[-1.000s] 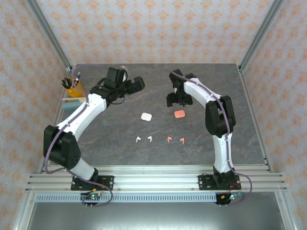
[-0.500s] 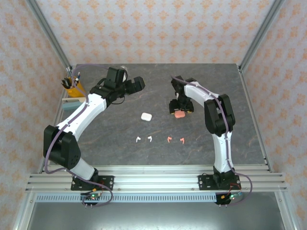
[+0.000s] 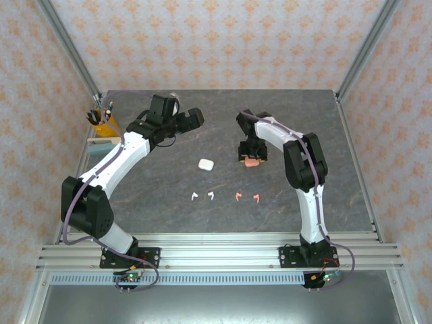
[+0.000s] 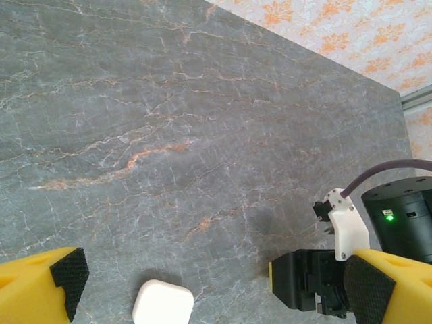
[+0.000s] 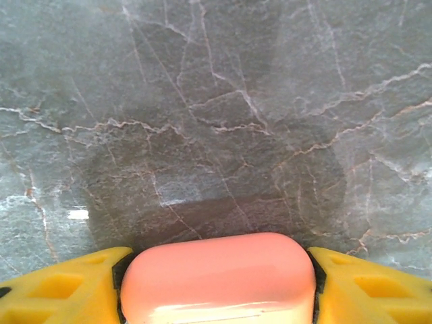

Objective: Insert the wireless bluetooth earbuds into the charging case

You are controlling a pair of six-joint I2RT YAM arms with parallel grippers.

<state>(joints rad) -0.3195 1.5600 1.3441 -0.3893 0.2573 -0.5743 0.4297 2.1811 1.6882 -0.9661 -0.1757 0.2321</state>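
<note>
The left gripper (image 4: 216, 283) stays put, fingers wide apart. The white case (image 3: 206, 164) lies mid-desk, with white earbuds (image 3: 194, 196) and pink earbuds (image 3: 238, 196) in a row nearer. The right gripper (image 3: 252, 156) has dropped onto the pink case (image 5: 217, 273) and clamps its sides. The desk (image 3: 337, 175) is grey marble and the wallpaper (image 3: 216, 40) orange-patterned.

On my worktop (image 3: 324, 135) I count two white earbuds (image 3: 194, 196) (image 3: 210, 196) and two coral-pink earbuds (image 3: 237, 196) (image 3: 256, 197). Cases are two: one white case (image 3: 206, 164), one pink case (image 3: 252, 162). One pen cup (image 3: 101, 123), left edge of frame.
</note>
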